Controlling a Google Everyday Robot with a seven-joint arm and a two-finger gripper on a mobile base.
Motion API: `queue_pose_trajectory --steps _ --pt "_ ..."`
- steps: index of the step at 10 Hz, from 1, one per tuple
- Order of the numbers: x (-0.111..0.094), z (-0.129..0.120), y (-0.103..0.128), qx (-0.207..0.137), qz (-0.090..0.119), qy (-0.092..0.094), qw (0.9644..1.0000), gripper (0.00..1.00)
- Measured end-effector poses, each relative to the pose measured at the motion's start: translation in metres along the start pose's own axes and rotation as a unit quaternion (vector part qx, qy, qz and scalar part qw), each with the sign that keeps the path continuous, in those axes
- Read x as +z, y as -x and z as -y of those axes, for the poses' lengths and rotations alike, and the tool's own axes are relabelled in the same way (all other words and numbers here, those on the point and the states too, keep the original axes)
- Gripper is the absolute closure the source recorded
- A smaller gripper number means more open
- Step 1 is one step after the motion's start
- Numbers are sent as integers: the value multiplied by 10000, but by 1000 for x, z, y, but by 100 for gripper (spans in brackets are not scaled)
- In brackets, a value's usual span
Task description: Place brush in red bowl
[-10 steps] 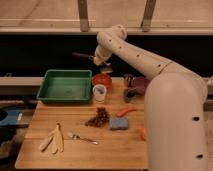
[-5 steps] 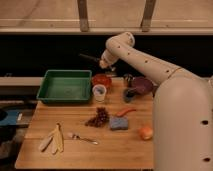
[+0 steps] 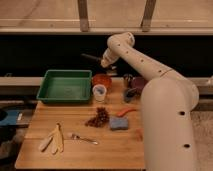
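Observation:
My gripper [image 3: 107, 63] hangs high above the small orange-red bowl [image 3: 102, 80], which stands at the back of the wooden table. It is shut on the black brush [image 3: 91, 57]. The brush's slim dark handle sticks out to the left, roughly level, in the air over the bowl. The brush head is hidden at the gripper. The bowl looks empty.
A green tub [image 3: 66, 86] stands left of the bowl, with a white cup [image 3: 100, 93] in front of it and a purple bowl [image 3: 138, 83] to its right. Grapes [image 3: 98, 118], a blue sponge [image 3: 118, 123], a fork [image 3: 83, 138] and a banana peel [image 3: 54, 140] lie nearer. My arm [image 3: 165, 115] covers the right side.
The gripper with the brush has shifted slightly right over the red bowl, then stayed nearly still. The arm's lower part has shifted only a little over the right side of the table.

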Motion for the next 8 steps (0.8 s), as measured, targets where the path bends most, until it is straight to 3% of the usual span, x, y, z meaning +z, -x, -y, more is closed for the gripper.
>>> queue_pose_trajectory --steps 4,8 --pt "40 -14 -12 93 -75 415 9991 100" --pt "76 -32 -7 46 -170 823 9965 100"
